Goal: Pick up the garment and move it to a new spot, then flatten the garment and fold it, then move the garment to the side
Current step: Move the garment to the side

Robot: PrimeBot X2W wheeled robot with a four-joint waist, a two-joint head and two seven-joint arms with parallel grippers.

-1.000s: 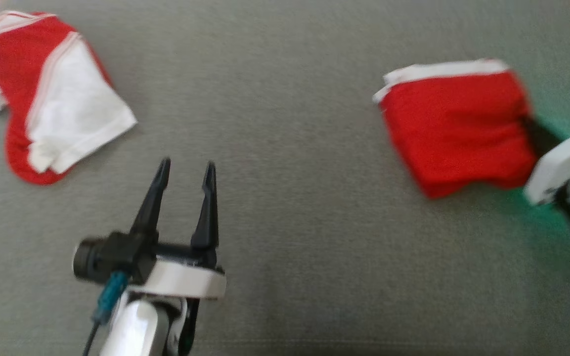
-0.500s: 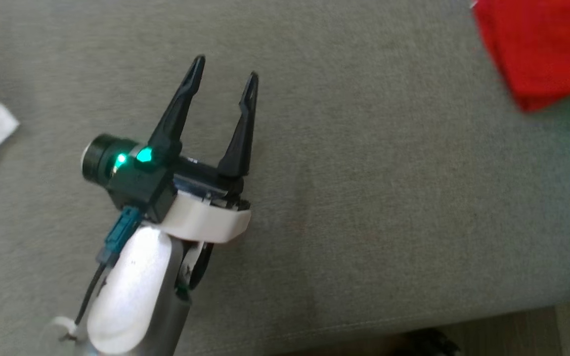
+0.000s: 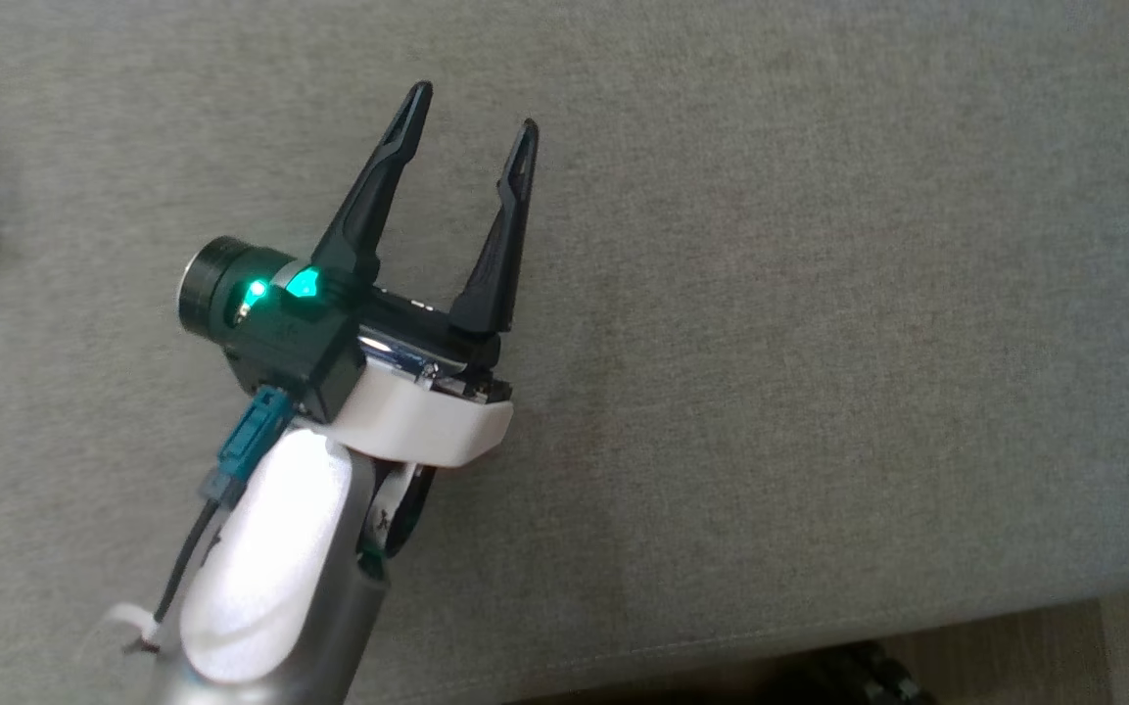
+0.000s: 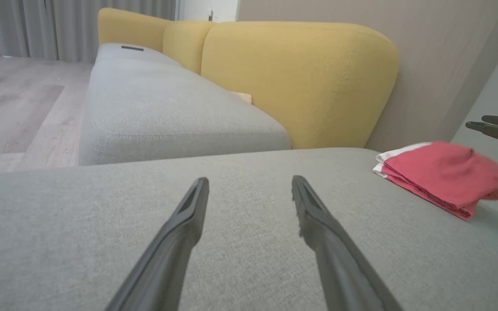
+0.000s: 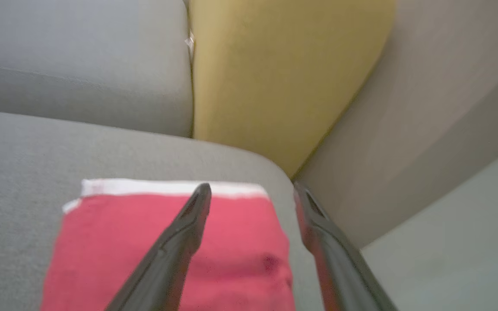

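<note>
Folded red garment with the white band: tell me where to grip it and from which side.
Grip the folded red garment at its rounded red end, opposite the white band, coming low from the open right gripper's side. It lies flat in layers on the grey seat cushion; pinching the closed fold should probably keep them together.

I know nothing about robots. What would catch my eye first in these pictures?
The folded red garment with its white edge stands out most, lying on the grey cushion near the yellow backrest. Next comes the left gripper, its two long dark fingers spread apart over the cushion, with green lights glowing at its base.
</note>
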